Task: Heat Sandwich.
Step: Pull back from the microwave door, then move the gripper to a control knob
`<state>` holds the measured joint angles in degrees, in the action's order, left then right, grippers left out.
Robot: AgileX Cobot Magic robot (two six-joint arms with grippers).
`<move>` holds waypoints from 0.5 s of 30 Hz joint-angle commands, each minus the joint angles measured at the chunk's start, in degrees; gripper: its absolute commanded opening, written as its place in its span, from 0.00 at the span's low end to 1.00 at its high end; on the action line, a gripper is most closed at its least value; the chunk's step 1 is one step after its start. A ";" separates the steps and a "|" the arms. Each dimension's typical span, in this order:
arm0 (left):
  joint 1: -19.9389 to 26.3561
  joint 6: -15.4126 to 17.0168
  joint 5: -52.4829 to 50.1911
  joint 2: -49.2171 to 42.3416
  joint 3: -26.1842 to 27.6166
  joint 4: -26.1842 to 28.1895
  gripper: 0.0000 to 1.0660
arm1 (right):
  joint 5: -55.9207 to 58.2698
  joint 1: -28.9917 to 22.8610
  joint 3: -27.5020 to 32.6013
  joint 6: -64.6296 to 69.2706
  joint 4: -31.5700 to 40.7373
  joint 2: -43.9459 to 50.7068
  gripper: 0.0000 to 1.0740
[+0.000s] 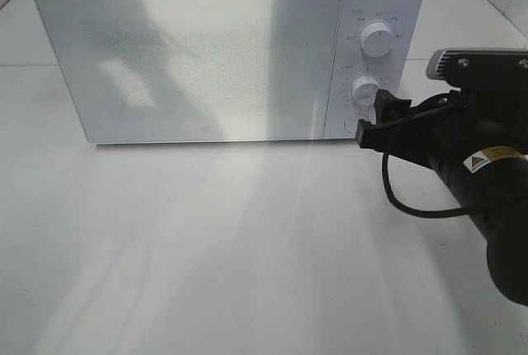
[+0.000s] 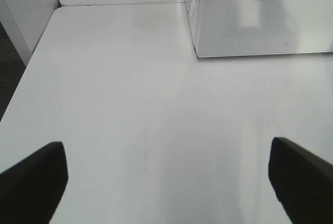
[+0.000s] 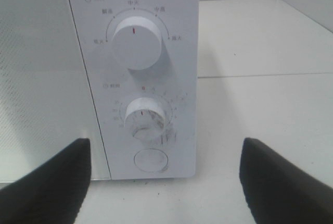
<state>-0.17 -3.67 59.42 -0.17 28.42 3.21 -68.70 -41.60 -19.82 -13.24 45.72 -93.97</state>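
We see no sandwich in any view. The tabletop [image 1: 206,248] is bare where the cameras reach. The microwave [image 1: 198,49], at 12 o'clock on it, has its door [image 1: 190,58] shut. The door's frosted, finely dotted panel lets nothing through, so we cannot tell whether the food is already inside.

The right hand [image 1: 375,120] comes in from 3 o'clock. It sits just in front of the lower end of the control strip, fingers spread wide with nothing between them. We cannot tell whether a fingertip touches the panel. The left hand [image 2: 166,172] hangs over bare tabletop at about 8 o'clock of the microwave, also fully spread and empty.

We judge the step in hand to be working the controls. That means either pressing the oval button [image 3: 151,160] to release the door, or turning the timer knob [image 3: 145,117] directly above it at 12 o'clock. Which of the two depends on where the sandwich is. A press calls for one fingertip squarely on a small, smooth, slightly recessed target. A turn calls for narrowing the fingers around a round, slippery knob.

Everything here is hard, glossy white plastic. The box has rounded corners. The power knob [image 3: 136,40] is a plain cylinder with a thin red mark at 12 o'clock. The timer knob looks scuffed and greyed with wear. The tabletop is matte white with soft glare.
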 commanded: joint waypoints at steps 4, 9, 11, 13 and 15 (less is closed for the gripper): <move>0.17 0.06 -0.46 -1.60 -0.17 0.46 0.95 | -2.98 -1.26 0.11 -0.46 1.72 -0.86 0.71; 0.17 0.06 -0.46 -1.60 -0.17 0.46 0.95 | -2.98 -1.26 0.11 -0.46 1.78 -0.86 0.71; 0.17 0.06 -0.46 -1.60 -0.17 0.46 0.95 | -2.98 -1.26 0.11 -0.40 1.72 -0.86 0.71; 0.17 0.06 -0.46 -1.60 -0.17 0.46 0.95 | -2.98 -1.26 0.11 -0.40 1.72 -0.86 0.71; 0.17 0.06 -0.46 -1.60 -0.17 0.46 0.95 | -2.98 -1.26 0.00 -0.17 1.66 -0.92 0.71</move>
<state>-0.17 -3.67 59.42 -0.17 28.42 3.21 -69.27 -42.63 -19.82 -13.24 47.90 -94.94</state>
